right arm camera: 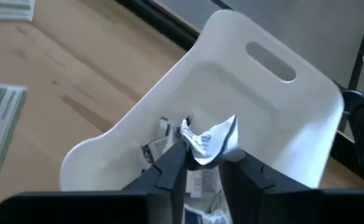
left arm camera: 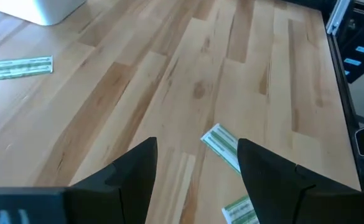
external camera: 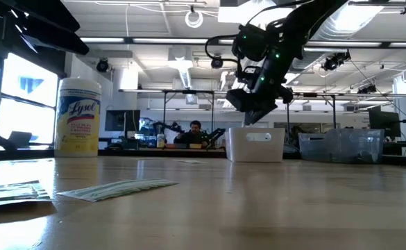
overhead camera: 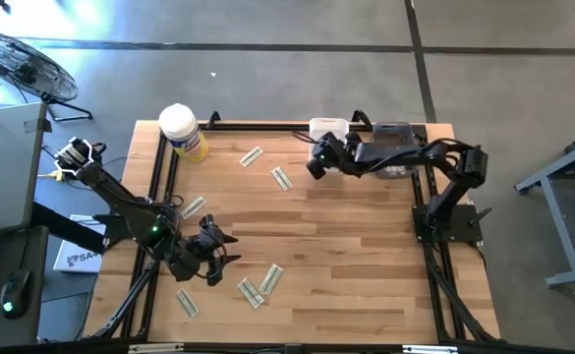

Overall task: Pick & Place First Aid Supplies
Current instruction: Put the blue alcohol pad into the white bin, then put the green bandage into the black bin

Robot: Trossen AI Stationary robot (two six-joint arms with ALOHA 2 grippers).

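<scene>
Pale-green-and-white strips lie flat on the wooden table: two toward the far side, one at the left, several near the front. My right gripper hangs over the white bin at the far edge, shut on a crumpled white packet; more packets lie in the bin. My left gripper stands open above the front left of the table, clear of it, and a strip lies on the wood beneath the gap. My right gripper pinches the crumpled white packet's lower part between its two fingertips. The fingers slant down from the table's right side toward the bin's inside. The packet is lifted clear and sticks up past the fingertips, over the packets in the bin.
A yellow tub with a white lid stands at the far left corner. A black frame runs along the table's edges. A clear container shows beside the white bin. A person sits at a desk in the room behind.
</scene>
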